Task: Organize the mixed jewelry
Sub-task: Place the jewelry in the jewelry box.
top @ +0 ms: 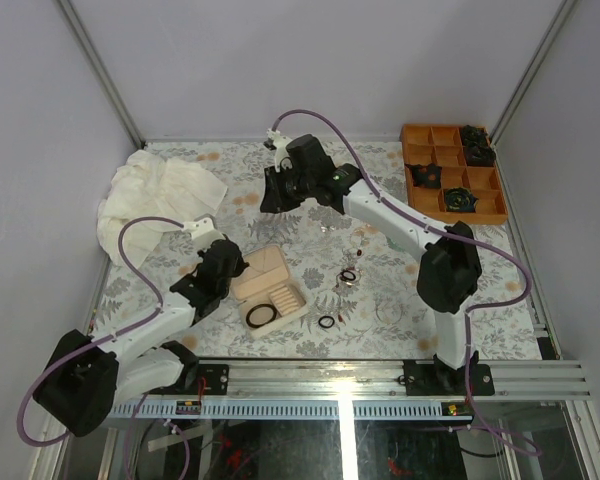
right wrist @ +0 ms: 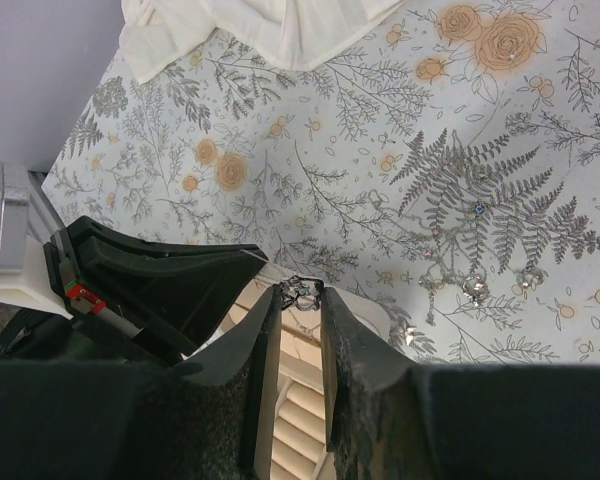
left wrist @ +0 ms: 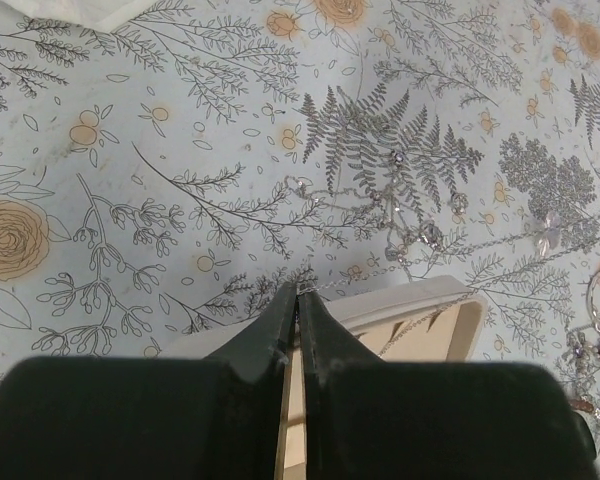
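Here, a small dark filigree piece (right wrist: 302, 291) was seen pinched between the tips of the right gripper (right wrist: 300, 303), fingers clamped on it. It was held over the table behind the beige jewelry box (top: 264, 270), apparently so it could be lowered into the ridged slots. The left gripper (left wrist: 297, 296) was parked at the box's edge with fingers clenched together and a thin silvery chain seen between them. It was probably placed there to put the chain into the box, though this could not be confirmed. One black ring (top: 260, 317) was found lying inside the box. The rest of the mixed jewelry (top: 348, 274) was scattered loose on the counter (left wrist: 130, 230) to the right of the box, with silvery chains (left wrist: 410, 235) tangled just beyond it. Sorting was judged barely started
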Robot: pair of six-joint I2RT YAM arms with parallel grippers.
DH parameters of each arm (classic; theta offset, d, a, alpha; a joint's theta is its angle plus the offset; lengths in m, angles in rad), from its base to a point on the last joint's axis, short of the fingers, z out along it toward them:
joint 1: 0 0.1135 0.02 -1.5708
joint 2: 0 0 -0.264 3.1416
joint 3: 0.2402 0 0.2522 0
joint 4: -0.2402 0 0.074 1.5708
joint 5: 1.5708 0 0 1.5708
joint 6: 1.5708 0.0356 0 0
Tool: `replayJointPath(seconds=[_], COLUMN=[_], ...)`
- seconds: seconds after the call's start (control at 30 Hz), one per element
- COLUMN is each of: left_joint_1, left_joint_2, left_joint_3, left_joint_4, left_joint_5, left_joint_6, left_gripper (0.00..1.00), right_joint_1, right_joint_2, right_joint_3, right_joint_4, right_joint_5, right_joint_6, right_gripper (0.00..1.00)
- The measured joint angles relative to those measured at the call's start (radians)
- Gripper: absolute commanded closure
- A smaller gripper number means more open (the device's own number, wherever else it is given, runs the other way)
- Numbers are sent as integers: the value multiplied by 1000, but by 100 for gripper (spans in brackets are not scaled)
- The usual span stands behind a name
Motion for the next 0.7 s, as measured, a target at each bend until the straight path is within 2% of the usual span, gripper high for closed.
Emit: replayJointPath(seconds=[0.7], left_joint_1=[50], left_joint_2=[6], left_joint_3=[-9], left_joint_4=[34], left_joint_5=[68], left_joint_6=[14], left_gripper=[100], right_joint_1=[-7], right_joint_2=[42], right_joint_3=[25], right_joint_4=[20], right_joint_5=[-29], right_joint_6=[19], right_gripper=[84])
